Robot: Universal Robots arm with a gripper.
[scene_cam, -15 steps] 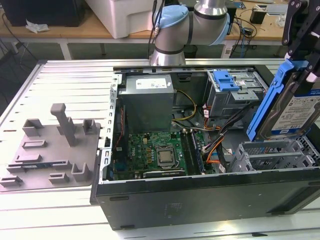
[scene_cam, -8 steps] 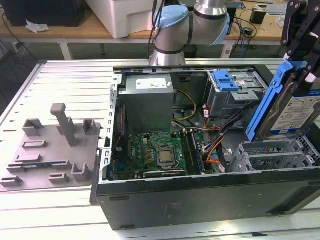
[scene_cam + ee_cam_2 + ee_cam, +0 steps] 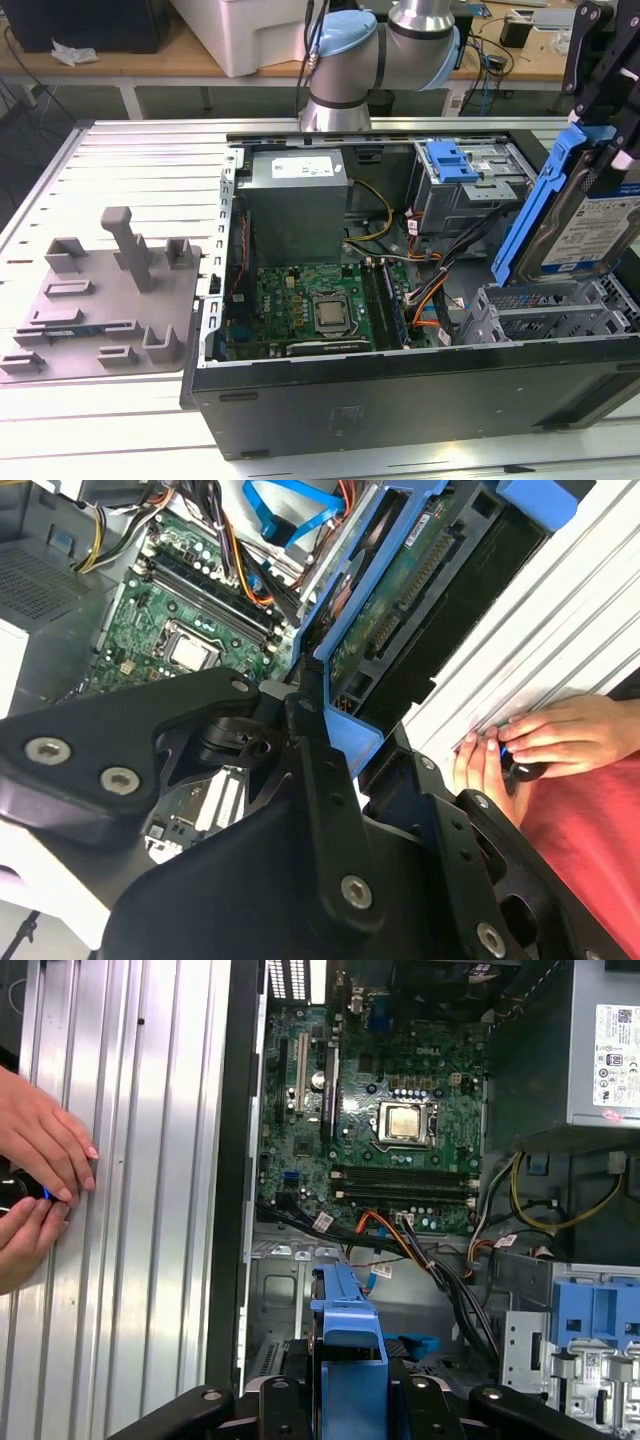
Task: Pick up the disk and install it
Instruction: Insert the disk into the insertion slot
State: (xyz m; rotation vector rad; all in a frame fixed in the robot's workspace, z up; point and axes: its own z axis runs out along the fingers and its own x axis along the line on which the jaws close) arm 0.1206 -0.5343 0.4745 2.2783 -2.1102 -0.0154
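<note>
The disk (image 3: 590, 232) is a silver hard drive with a blue-and-white label and a blue rail frame (image 3: 535, 215). It hangs tilted on edge over the open computer case (image 3: 400, 390), at the exterior view's right. My gripper (image 3: 600, 120) is shut on its upper end. The lower end is just above the grey drive cage (image 3: 540, 310) in the case's near right corner. In the second wrist view the black fingers (image 3: 310, 750) clamp the frame, and the disk's green circuit board (image 3: 400, 590) faces the camera. In the first wrist view the blue frame (image 3: 348, 1330) juts out from between the gripper's links.
A bare blue bracket (image 3: 452, 160) sits on the rear bay. The grey power supply (image 3: 297, 190) and the motherboard (image 3: 310, 305) fill the case's left half, with loose cables (image 3: 430, 300) between. A person's hands (image 3: 40, 1160) rest on the ribbed table beside the case. A grey fixture plate (image 3: 100, 300) lies at the left.
</note>
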